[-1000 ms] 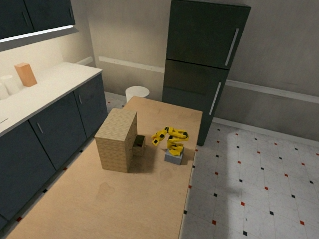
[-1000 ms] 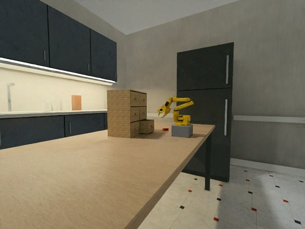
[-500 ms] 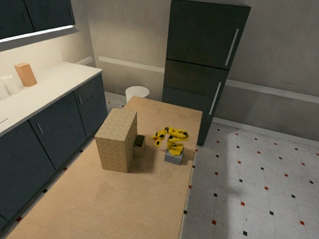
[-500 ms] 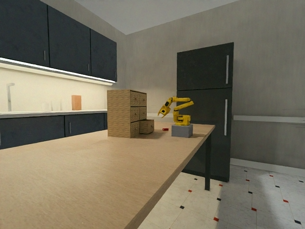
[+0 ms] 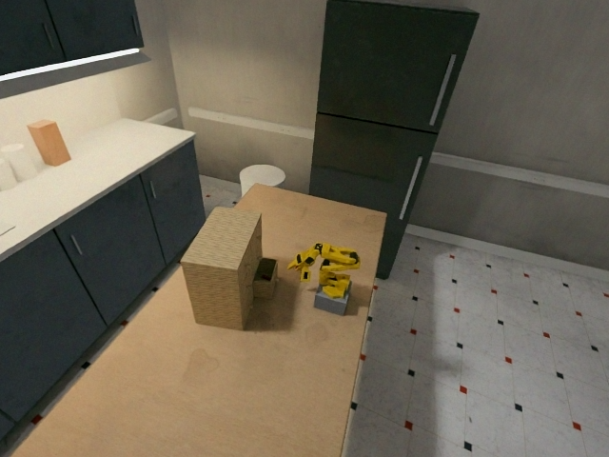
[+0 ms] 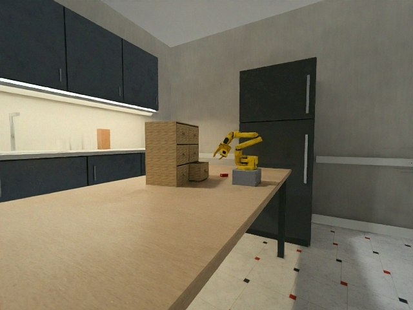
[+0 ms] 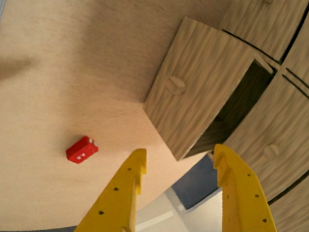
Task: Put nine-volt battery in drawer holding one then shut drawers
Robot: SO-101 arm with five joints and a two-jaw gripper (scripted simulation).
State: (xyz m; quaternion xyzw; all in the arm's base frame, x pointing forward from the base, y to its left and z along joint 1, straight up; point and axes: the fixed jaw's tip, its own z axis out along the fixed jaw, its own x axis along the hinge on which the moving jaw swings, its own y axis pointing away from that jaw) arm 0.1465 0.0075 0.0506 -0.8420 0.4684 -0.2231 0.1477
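One arm, one gripper (image 5: pixel 299 272) (image 6: pixel 219 157) (image 7: pixel 180 150), parted and gripping nothing. One red battery (image 6: pixel 223 175) (image 7: pixel 82 150) lies on the one table (image 5: pixel 275 373) (image 6: pixel 126 230) (image 7: pixel 39 193), between chest (image 5: pixel 216 289) (image 6: pixel 161 153) and arm base (image 5: pixel 330 303) (image 6: pixel 241 178). Of six drawers, one bottom drawer (image 5: pixel 265 288) (image 6: pixel 199 172) (image 7: pixel 193 82) stands open, five are shut.

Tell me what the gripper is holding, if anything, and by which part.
Nothing is held: the gripper stands open, and the red battery lies on the table away from it.
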